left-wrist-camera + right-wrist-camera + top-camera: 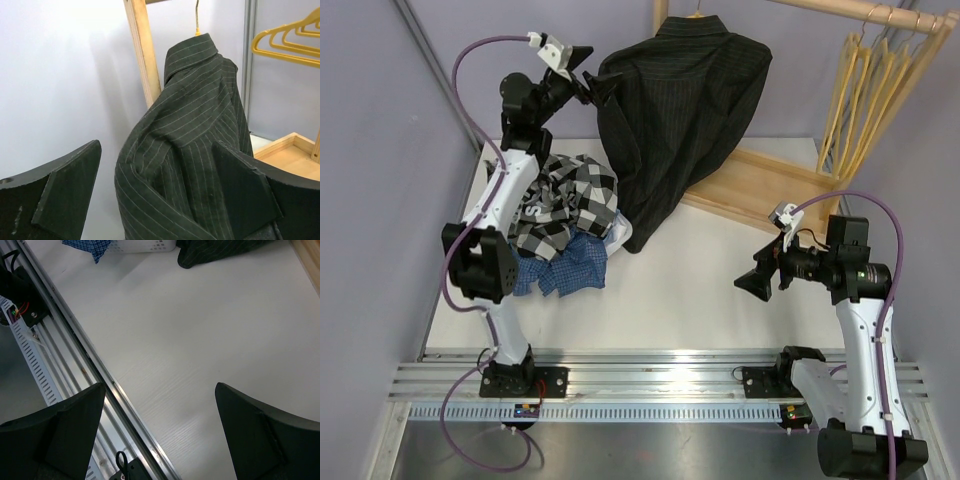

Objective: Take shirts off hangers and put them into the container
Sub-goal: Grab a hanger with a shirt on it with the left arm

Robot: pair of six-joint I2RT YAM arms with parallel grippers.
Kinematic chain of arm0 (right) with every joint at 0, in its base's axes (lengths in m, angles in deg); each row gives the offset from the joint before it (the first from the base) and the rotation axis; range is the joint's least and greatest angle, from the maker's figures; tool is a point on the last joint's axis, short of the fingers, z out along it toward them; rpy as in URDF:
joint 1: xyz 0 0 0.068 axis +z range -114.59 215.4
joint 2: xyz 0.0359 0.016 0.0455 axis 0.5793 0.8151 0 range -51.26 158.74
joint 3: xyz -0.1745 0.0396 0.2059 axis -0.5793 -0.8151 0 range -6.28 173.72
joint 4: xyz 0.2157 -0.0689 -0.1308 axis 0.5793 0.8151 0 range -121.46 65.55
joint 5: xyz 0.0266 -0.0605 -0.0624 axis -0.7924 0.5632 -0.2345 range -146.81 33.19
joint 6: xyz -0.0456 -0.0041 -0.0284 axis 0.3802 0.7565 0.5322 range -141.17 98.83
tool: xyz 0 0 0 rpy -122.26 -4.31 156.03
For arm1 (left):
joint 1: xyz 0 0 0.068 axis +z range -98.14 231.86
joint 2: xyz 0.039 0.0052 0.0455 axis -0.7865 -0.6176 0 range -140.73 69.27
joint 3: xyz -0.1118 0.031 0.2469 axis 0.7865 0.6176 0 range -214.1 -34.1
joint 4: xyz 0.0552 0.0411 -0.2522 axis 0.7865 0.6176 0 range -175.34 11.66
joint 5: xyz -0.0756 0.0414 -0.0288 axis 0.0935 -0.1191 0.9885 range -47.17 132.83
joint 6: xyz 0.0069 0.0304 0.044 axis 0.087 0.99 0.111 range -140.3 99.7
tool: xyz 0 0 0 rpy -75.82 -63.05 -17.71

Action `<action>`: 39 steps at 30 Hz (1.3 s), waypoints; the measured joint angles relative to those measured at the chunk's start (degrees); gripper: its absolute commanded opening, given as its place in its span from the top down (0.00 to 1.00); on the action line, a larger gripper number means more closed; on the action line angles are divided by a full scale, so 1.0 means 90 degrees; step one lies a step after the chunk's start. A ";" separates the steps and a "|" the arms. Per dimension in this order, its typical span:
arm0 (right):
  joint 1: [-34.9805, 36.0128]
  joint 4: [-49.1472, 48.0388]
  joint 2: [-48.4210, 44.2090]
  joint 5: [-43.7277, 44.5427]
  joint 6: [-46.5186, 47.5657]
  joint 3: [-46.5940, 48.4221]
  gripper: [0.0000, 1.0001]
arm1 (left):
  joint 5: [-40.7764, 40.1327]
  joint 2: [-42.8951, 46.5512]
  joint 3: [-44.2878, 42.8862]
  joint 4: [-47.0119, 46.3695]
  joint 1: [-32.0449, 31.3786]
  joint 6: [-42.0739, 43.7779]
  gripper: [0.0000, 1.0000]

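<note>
Overhead view is the only one that gives you the whole layout: the black pinstriped shirt [680,110] hangs at the rack. Its lower part drapes in front of the wooden rack base [760,185] and reaches down about to the table [700,300]. The black-and-white check shirt [570,200] and the blue check shirt [560,272] are heaped up on the left side. From up there the pile pretty much buries what it's sitting in. It's the right wrist cam that shows the container [145,246], a strip of white perforated wall cut off by the top edge, with a blue corner hanging over it and the black hem just beside it. The left wrist cam catches the hanger hook [197,17] poking out of the collar next to the wooden post [142,55]; the rest of that hanger is hidden inside the shirt. The empty yellow hangers [870,90] are bunched at the right end of the rail [865,12]. The left gripper [600,88] is raised high and stretched toward the shirt's shoulder, jaws spread wide with fabric bulging between them. I can't tell if a pad actually touches cloth. The right gripper [755,283] is held well above bare table, angled down and left, jaws spread wide with nothing in them.
</note>
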 measured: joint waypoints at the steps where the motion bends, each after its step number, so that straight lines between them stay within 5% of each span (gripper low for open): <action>1: 0.0000 0.0000 0.0000 0.0000 0.0012 0.0000 0.01 | 0.0061 -0.0199 -0.0223 -0.0012 0.0010 -0.0056 0.05; 7: 0.0000 0.0002 0.0024 -0.0010 0.0063 -0.0002 0.00 | 0.0126 -0.1049 -0.1479 0.0092 -0.0029 -0.0029 0.04; 14: 0.0000 0.0007 0.0092 -0.0056 0.0114 -0.0002 0.01 | 0.0158 -0.1282 -0.1649 0.0175 -0.0034 0.0112 0.04; 27: 0.0000 0.0010 0.0163 -0.0100 0.0117 -0.0002 0.01 | 0.0624 -0.1950 -0.1554 -0.0019 -0.0041 -0.0391 0.36; 39: 0.0000 0.0005 0.0168 -0.0102 0.0114 -0.0002 0.01 | 0.1083 -0.1887 -0.1501 -0.0665 -0.0474 -0.0984 0.47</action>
